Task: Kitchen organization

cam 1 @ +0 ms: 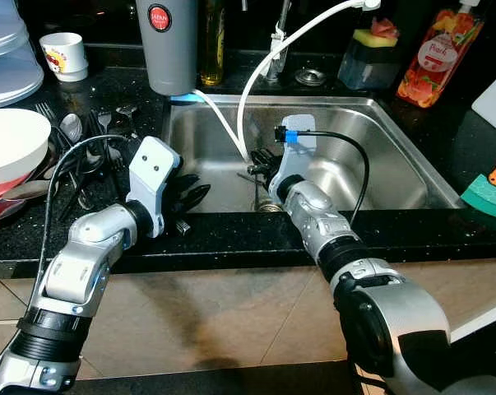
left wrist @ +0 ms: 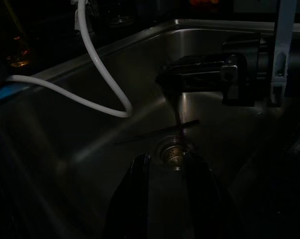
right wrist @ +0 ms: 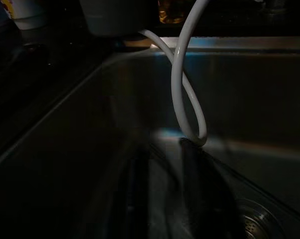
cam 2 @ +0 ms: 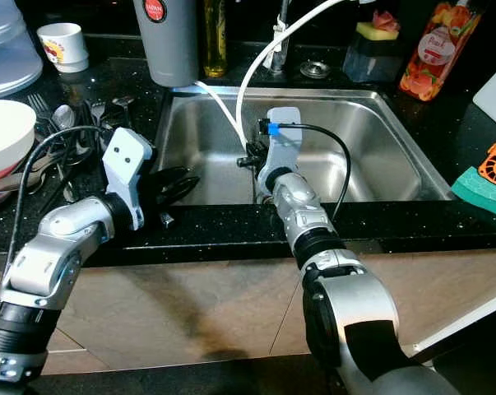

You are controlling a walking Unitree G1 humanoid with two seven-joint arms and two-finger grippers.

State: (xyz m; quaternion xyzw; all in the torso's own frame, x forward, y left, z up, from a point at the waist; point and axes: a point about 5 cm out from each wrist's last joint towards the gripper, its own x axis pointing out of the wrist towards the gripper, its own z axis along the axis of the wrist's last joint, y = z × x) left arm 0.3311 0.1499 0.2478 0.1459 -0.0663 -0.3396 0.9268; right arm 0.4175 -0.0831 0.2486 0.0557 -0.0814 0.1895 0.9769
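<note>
While dim, the right hand (cam 1: 260, 169) overhangs the sink (cam 1: 379, 148).

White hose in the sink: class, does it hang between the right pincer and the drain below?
Not directly. The white hose loops just beyond the right pincer; the drain lies below with only a thin dark utensil lying beside it.

Both arms are silver, segmented, with black joint rings. Left arm (cam 1: 83, 263): white wrist housing with two dark screw holes, black cable looping from it toward the cutlery side of the sink (cam 1: 396, 156). Left gripper (cam 1: 188, 197): two long black fingers. Right arm (cam 1: 371, 288): pale wrist plate, blue connector, black cable arching over the sink basin. Right gripper (cam 1: 260, 162): black fingers.
</note>
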